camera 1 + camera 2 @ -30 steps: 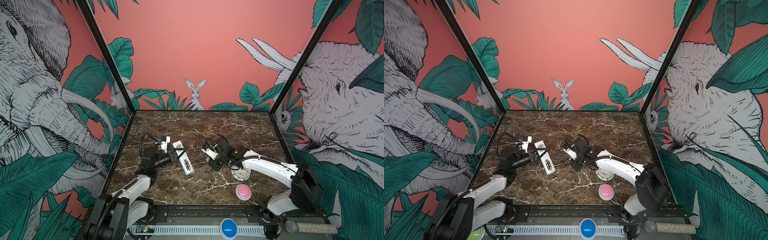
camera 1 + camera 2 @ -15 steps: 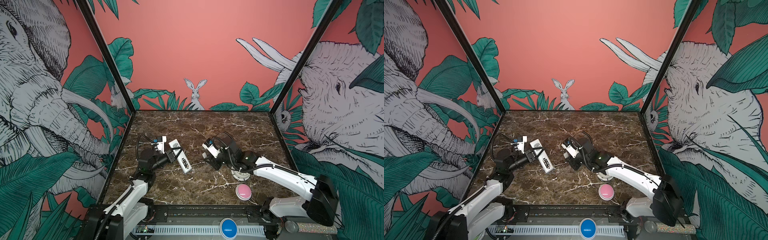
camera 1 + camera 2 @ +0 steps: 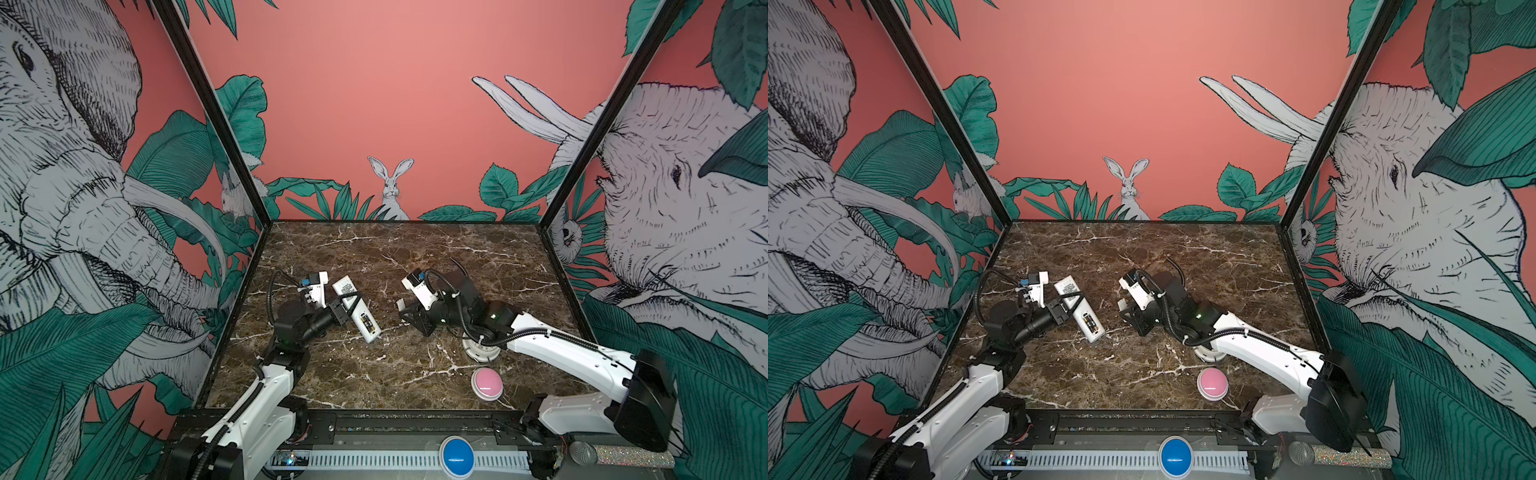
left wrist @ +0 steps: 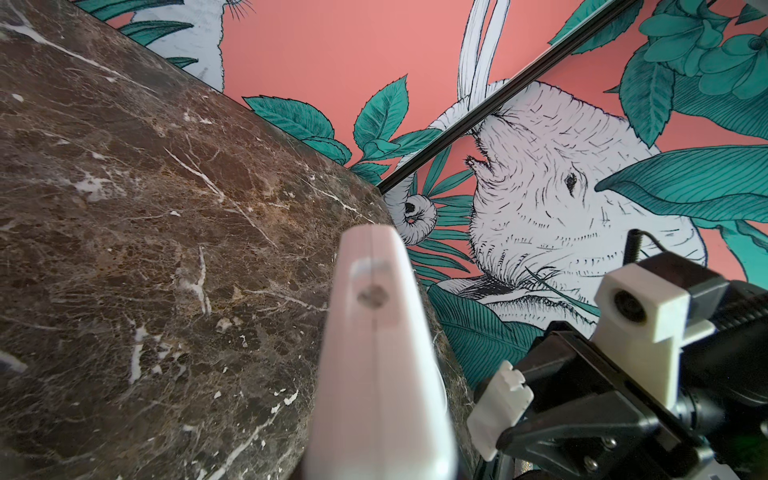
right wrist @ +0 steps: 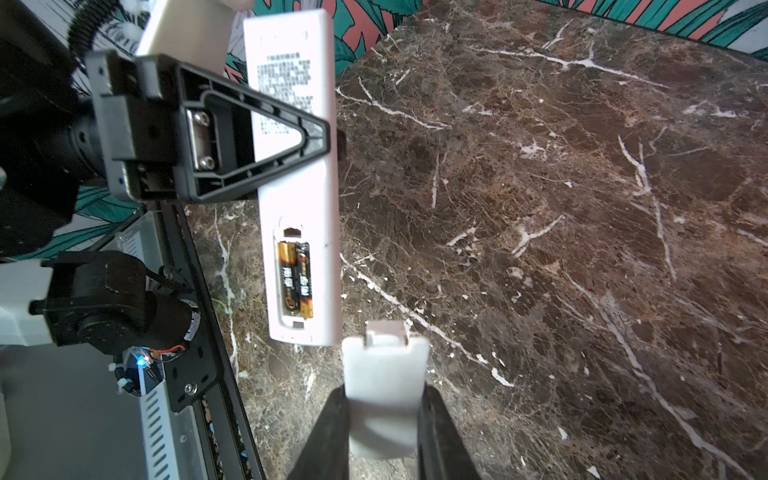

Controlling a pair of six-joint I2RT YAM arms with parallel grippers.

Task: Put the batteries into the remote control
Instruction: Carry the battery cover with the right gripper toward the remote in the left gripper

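Note:
The remote control [image 3: 356, 309] [image 3: 1079, 307] is a slim white bar held back-side up, with my left gripper [image 3: 346, 304] [image 3: 1068, 302] shut across its middle. In the right wrist view its back [image 5: 297, 166] shows a sticker and an open compartment with two batteries [image 5: 295, 280] side by side. My right gripper [image 3: 405, 311] [image 5: 384, 399] is shut on a small flat white cover piece [image 5: 384, 386] [image 4: 500, 405], just off the remote's compartment end and apart from it. In the left wrist view the remote [image 4: 374, 353] hides the left jaws.
A round white clock [image 3: 478, 351] [image 3: 1208, 353] lies under the right forearm. A pink dome button [image 3: 487, 384] [image 3: 1212, 384] sits near the front right. A blue button [image 3: 457, 455] and a microphone [image 3: 582, 453] lie on the front rail. Walls enclose the marble table [image 3: 415, 257].
The left gripper has carried the remote slightly left and back. The right gripper with the cover has edged left toward it, and the right arm's base link has swung out to the right. Both grips hold.

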